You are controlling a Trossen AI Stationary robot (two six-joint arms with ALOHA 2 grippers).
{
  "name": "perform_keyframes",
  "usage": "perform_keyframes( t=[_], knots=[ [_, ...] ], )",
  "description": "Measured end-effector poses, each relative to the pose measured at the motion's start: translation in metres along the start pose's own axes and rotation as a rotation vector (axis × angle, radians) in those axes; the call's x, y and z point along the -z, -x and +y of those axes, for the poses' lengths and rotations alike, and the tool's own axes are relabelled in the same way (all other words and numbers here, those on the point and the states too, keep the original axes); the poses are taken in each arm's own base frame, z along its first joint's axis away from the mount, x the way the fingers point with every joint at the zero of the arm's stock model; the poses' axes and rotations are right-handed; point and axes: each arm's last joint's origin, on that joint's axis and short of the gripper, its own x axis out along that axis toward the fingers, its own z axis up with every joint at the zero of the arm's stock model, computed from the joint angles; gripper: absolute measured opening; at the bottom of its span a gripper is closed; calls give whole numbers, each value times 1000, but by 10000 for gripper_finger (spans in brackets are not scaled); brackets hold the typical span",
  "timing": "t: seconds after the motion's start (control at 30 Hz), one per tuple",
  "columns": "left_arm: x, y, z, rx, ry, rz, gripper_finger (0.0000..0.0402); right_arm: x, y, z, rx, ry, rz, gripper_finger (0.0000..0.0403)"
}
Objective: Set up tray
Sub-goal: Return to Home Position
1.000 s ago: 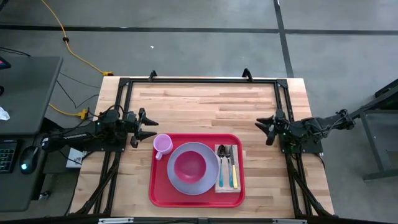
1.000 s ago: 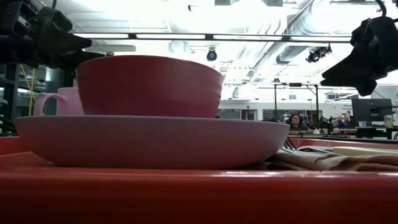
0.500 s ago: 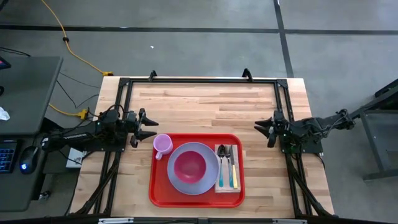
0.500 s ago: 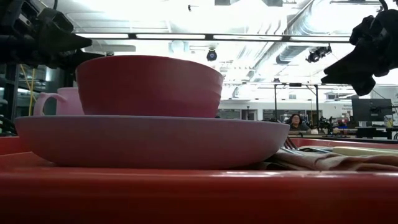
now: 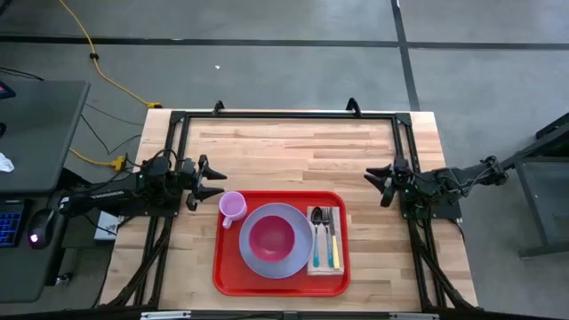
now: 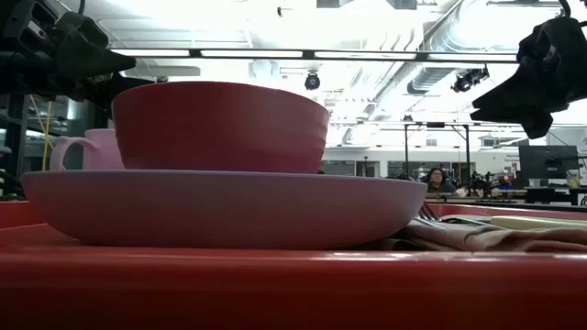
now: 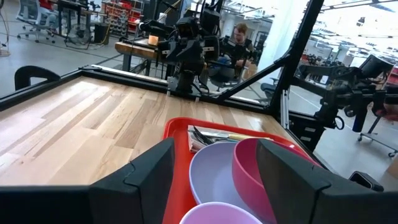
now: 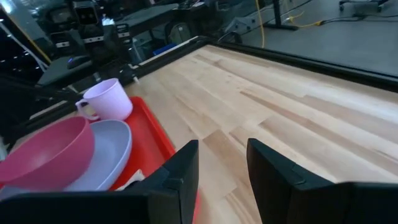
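The red tray point(image 5: 227, 276) lies flat on the wooden table near its front edge. On it a lavender plate point(image 5: 258, 256) carries a pink bowl point(image 5: 271, 236). A pink cup point(image 5: 232, 206) stands on the tray's far left corner. A tan napkin point(image 5: 326, 264) on the tray's right side bears a spoon, a fork and a knife point(image 5: 325, 233). My left gripper point(image 5: 212, 181) is open and empty, just left of the cup. My right gripper point(image 5: 374, 184) is open and empty, right of the tray's far right corner. The tray point(image 7: 180, 134), plate point(image 7: 211, 177) and bowl point(image 7: 252, 171) also show in the left wrist view.
A black frame point(image 5: 284, 116) runs along the table's far edge and both sides. The far half of the table point(image 5: 293, 151) is bare wood. A person sits in the room behind the table point(image 6: 437, 178).
My right gripper has shifted slightly back and forth near the tray's far right corner, standing about where it was a second ago. The tray and the things on it have not moved.
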Motion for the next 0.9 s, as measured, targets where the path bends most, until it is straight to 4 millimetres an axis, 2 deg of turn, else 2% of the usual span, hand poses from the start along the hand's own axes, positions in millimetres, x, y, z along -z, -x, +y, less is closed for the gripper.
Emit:
perform_keyframes(
  t=[0.3,0.9],
  knots=[
    [0,0,0,-1,0,0,255,0,0,1,-29,-64,8,113],
    [0,0,0,-1,0,0,255,0,0,1,-32,-67,11,113]
  ],
)
